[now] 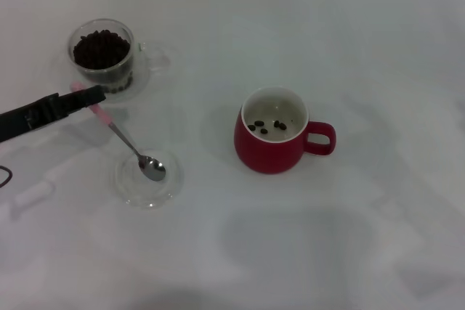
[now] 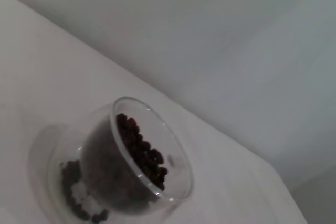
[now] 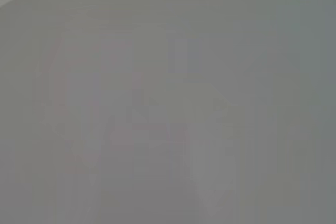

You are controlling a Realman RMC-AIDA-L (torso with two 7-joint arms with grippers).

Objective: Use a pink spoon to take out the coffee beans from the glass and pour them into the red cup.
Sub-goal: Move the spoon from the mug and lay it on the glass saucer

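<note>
Lower left of head view: clear dish (image 1: 171, 186) holds the pink spoon (image 1: 125, 141) bowl. Handle runs diagonally up-left into the left gripper (image 1: 91, 96), closed on the handle end. Just beyond, upper left, the glass (image 1: 102, 56) of coffee beans (image 1: 101, 49). Red cup (image 1: 272, 141) sits centre-right, well apart, a few beans inside. Right gripper unseen.

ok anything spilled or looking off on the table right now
Nothing stands out. The glass and red cup stand upright, the coffee beans sit inside them, and none show loose on the table. The pink spoon rests with its bowl in the clear dish, the left gripper at its handle.
</note>
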